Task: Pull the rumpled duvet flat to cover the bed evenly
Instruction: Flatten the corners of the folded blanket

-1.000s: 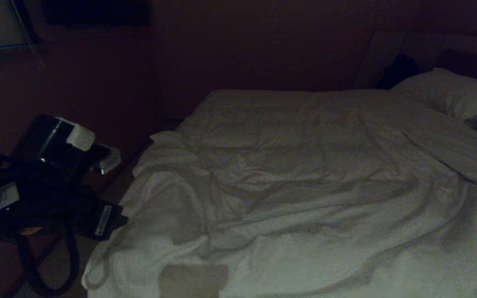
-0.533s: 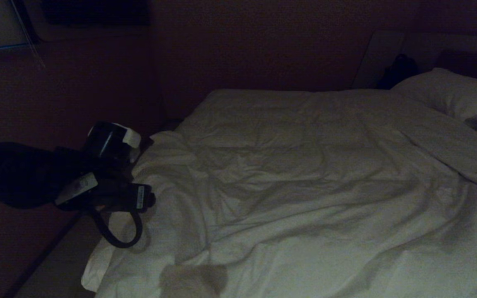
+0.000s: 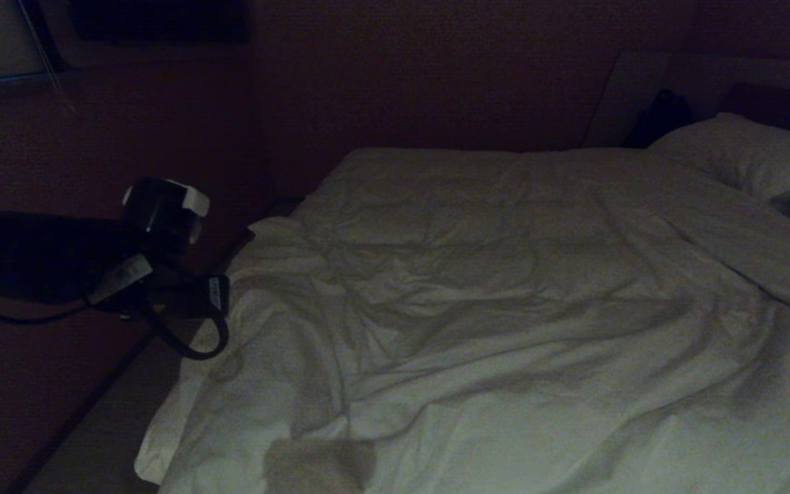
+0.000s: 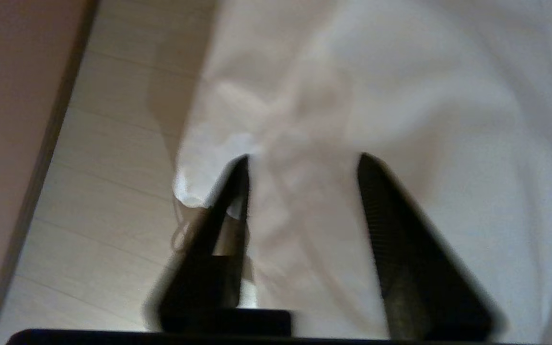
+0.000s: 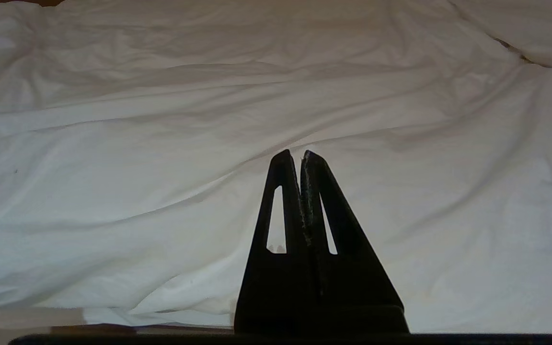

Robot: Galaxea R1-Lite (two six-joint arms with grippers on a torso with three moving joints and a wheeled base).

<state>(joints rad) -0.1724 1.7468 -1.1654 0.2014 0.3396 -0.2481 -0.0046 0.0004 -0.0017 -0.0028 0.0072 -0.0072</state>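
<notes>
The duvet (image 3: 505, 309) lies rumpled across the bed (image 3: 182, 425), its folds bunched toward the near left corner, where a lip of fabric spills over the mattress edge toward the pale floor (image 4: 89, 191). The left claw (image 4: 302, 160) hangs at that edge, its fingers apart with a ridge of white cloth between them, placed, it seems, to pinch the corner and draw it outward; whether the cloth is actually pinched cannot be told. The right claw (image 5: 295, 155), fingers pressed together on nothing, sits parked low over the duvet's near side. A pillow (image 3: 751, 154) rests at the far right. The head view shows the whole spread and the left arm's reach from beside the bed; only the left wrist view shows the fabric between the fingers and the floorboards below.
</notes>
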